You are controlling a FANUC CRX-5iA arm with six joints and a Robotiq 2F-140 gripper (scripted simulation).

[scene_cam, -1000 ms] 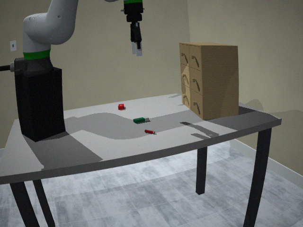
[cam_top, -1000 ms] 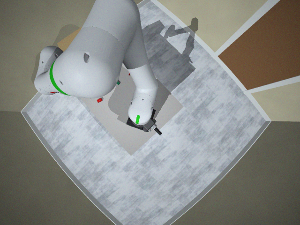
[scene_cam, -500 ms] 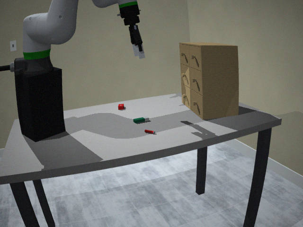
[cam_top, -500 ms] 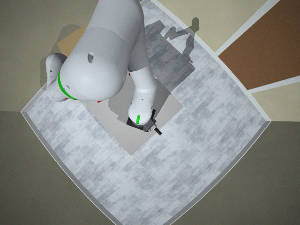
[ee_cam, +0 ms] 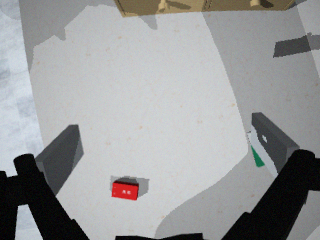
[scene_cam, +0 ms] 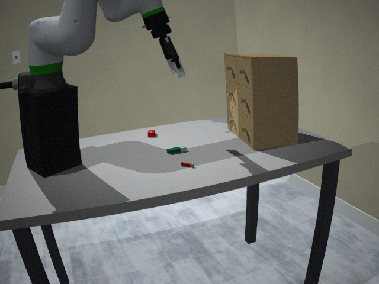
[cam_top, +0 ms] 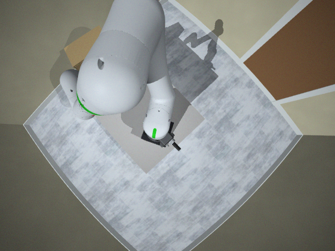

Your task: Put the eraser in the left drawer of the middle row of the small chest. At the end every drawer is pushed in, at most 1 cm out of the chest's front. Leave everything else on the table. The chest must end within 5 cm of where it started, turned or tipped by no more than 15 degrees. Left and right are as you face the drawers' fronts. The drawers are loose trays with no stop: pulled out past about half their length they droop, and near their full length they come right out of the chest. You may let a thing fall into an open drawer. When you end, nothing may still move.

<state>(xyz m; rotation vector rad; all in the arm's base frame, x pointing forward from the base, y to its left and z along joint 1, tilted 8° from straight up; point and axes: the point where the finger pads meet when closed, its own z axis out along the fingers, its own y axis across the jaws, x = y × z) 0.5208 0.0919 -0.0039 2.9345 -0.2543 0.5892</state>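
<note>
The tan chest [scene_cam: 272, 100] [cam_top: 79, 48] stands at the table's far right, with all six drawers looking pushed in. The middle-row left drawer [scene_cam: 231, 96] is the farther one of its row. The green eraser [scene_cam: 174, 149] with a pale end lies mid-table; in the wrist view the eraser [ee_cam: 256, 156] is a sliver beside my right finger. My gripper [scene_cam: 178, 71] [ee_cam: 164, 134] is open and empty. It hangs high above the table, tilted towards the chest, left of it. In the overhead view the arm hides it.
A red block [scene_cam: 151, 133] [ee_cam: 124, 190] lies behind the eraser, under my gripper. A small red cylinder [scene_cam: 186, 165] lies in front of the eraser. The black robot pedestal [scene_cam: 48, 128] stands at the left of the grey table [scene_cam: 153, 189] [cam_top: 151, 159].
</note>
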